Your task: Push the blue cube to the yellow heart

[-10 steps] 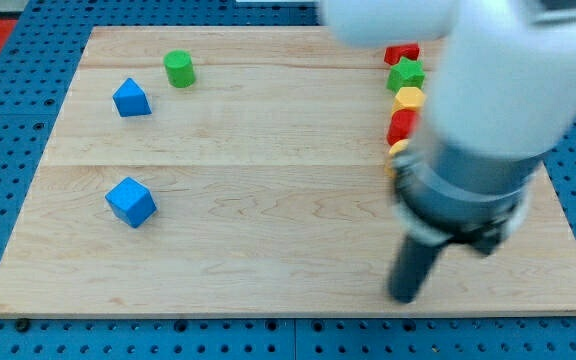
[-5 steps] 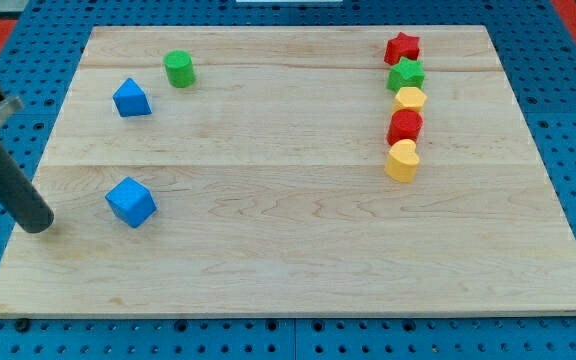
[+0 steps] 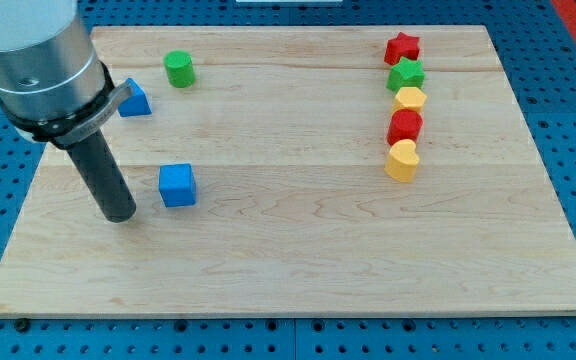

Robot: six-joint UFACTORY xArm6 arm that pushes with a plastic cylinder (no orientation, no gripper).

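Camera view puts my tip on the table at the view's left; it is a bare rod, gripping nothing. I see the blue cube just beside it toward the view's right, apart, faces square-on. The yellow heart lies well apart at the right, ending a column of blocks.

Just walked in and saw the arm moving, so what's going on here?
I'm sliding the blue cube across the wooden board toward the yellow heart, which ends a column of blocks on the view's right. My tip sits just left of the cube, slightly apart. Most of the way remains.
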